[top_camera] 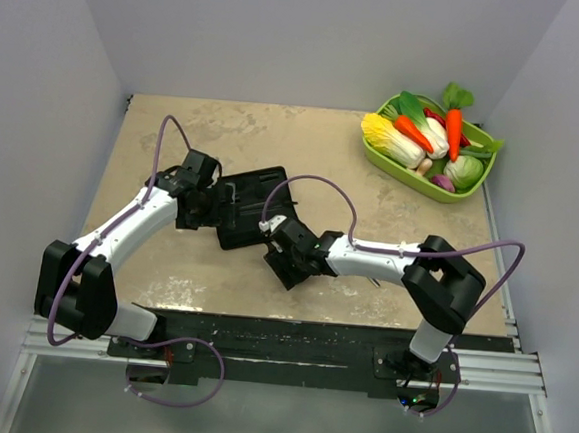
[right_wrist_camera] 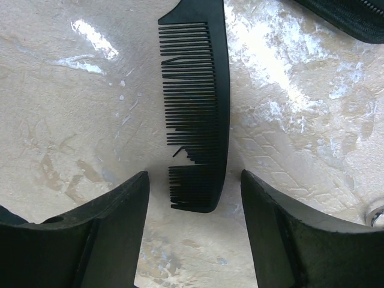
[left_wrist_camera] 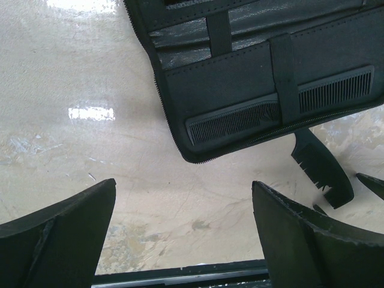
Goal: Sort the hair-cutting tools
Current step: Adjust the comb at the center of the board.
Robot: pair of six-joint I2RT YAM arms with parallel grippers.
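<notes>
Right gripper (right_wrist_camera: 193, 177): jaws spread, tips down at the table (right_wrist_camera: 72, 120). The loose comb (right_wrist_camera: 204, 90), black and slim, lies flat with its near end between the two fingers. A gap shows on each side, so neither pad touches it. The rest of the comb runs straight ahead of the jaws, teeth facing the left finger and spine facing the right. Several teeth near the jaw end are short or broken off. A corner of the black folding case (right_wrist_camera: 348, 15) sits ahead of the jaws and off to the right, apart from the comb.

Left gripper (left_wrist_camera: 183, 186): jaws spread wide with only bare tabletop between them. The case lies open ahead of these jaws and slightly right. The second comb (left_wrist_camera: 234, 117) is tucked in its lower pocket, crossed by an elastic strap (left_wrist_camera: 287, 78), teeth pointing towards the gripper.

The top view shows both grippers low at the case, left one at its left edge, right one at its near right corner. A green basket (top_camera: 403, 170) of toy vegetables (top_camera: 453, 129) sits well beyond the right gripper, in the far right corner.
</notes>
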